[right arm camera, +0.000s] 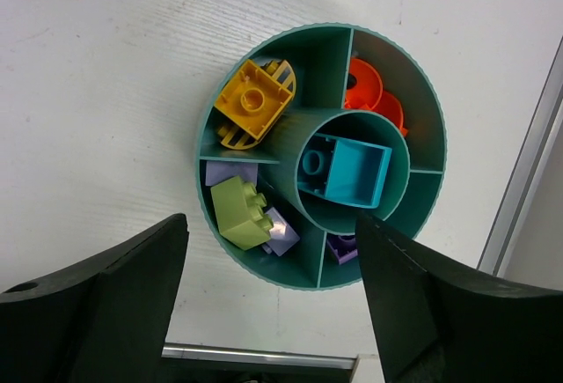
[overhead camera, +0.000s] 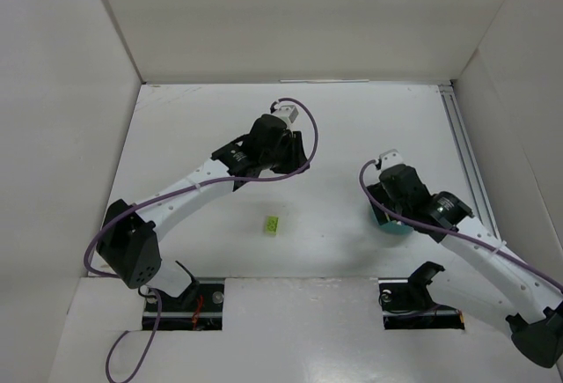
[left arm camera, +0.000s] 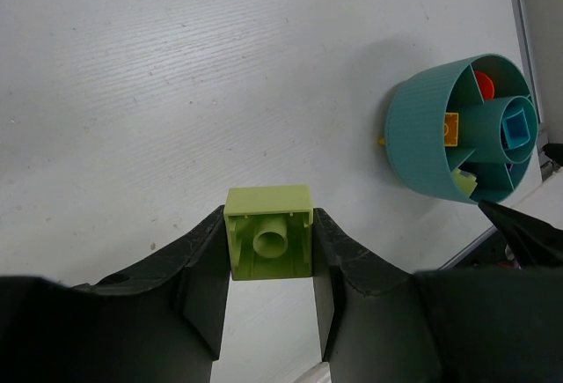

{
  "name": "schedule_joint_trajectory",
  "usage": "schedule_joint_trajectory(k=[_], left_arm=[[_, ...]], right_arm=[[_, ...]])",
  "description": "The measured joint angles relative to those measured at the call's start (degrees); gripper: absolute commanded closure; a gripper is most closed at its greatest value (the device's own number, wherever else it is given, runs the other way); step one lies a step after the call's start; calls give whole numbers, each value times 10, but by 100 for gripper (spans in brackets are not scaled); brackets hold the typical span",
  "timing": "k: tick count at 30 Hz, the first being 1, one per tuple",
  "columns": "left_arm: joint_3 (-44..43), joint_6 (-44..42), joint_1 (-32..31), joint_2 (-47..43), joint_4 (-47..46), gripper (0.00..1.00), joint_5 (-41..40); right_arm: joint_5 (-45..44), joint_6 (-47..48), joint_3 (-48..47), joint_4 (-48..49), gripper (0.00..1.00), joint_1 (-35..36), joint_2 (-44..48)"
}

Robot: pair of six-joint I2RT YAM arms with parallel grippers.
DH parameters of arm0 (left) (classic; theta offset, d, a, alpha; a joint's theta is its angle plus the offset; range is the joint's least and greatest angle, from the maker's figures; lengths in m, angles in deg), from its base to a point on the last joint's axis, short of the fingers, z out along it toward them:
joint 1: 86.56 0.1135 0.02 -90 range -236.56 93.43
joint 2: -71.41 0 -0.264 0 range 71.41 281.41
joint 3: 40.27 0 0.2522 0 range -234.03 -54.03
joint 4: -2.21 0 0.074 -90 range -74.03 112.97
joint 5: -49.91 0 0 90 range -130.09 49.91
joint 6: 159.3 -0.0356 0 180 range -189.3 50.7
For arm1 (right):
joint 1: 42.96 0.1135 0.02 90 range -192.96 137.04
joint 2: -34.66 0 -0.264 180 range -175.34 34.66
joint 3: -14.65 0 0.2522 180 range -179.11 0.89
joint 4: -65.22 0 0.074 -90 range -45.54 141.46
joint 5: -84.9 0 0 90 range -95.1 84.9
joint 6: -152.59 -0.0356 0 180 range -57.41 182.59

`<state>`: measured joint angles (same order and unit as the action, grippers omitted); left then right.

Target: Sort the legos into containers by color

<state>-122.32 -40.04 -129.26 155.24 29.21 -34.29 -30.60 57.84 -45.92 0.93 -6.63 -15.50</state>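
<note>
My left gripper clamps a lime brick by its flat sides, low in frame centre, so it carries squarely to the teal bowl at right, my right gripper gaping wide above it.

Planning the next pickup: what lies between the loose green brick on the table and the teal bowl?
Nothing. In the top view, the stretch of table between the green brick and the bowl is bare.
</note>
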Motion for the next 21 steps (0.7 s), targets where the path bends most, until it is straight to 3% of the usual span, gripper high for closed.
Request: schedule_joint_trajectory(k=[2,3,15,21], left_arm=[[0,0,0,0,0,100,0],[0,0,0,0,0,100,0],[0,0,-4,0,1,100,6],[0,-5,-50,0,3,100,-4]], right_arm=[[0,0,0,-1,1,0,2],[1,1,-1,-2,0,0,3],[-10,5,-49,-20,0,-18,5],[-27,7,-77,-45,0,-65,9]])
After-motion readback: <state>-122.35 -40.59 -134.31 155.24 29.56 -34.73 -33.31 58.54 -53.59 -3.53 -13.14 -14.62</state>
